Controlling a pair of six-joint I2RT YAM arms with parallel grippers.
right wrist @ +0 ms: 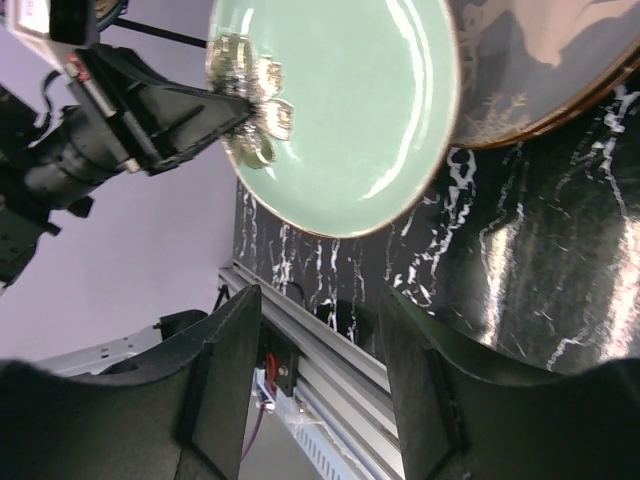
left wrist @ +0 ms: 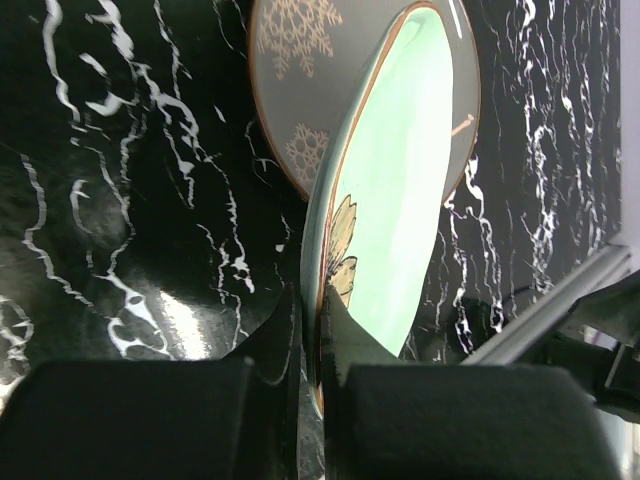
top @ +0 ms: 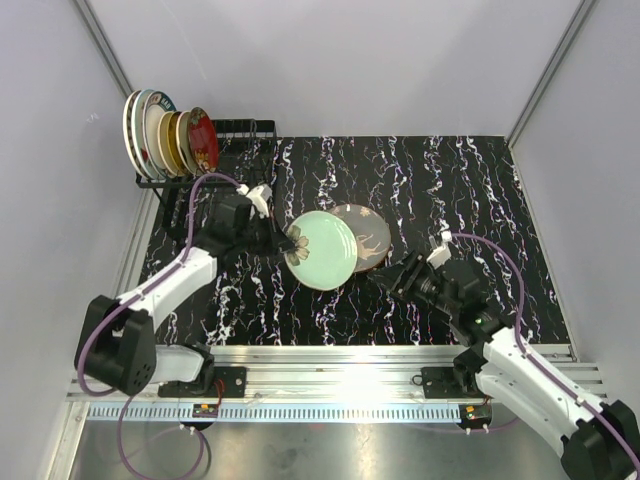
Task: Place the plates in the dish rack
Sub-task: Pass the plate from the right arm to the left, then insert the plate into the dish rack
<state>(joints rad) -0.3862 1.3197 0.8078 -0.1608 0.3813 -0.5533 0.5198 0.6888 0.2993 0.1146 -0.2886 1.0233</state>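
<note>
Plates [top: 170,140] stand in the dish rack [top: 245,128], two remaining: left gripper [top: 287,247] clamps the pale green plate [top: 325,252] by its rim, brown plate [top: 372,235] just beyond; right gripper [right wrist: 322,300] gapes empty.

Black white-veined mat [top: 450,200]; aluminium rail [top: 340,365] along near edge; pale walls [top: 350,60] behind.

The top camera looked down from high behind the near edge and took in the whole surface [top: 430,180]. The left wrist camera sat very near behind the left hand [left wrist: 315,330], facing along it over the surface. The right wrist camera looked past the right hand [right wrist: 320,340] towards the left hand. All three views shared the pale green plate [top: 322,250].
</note>
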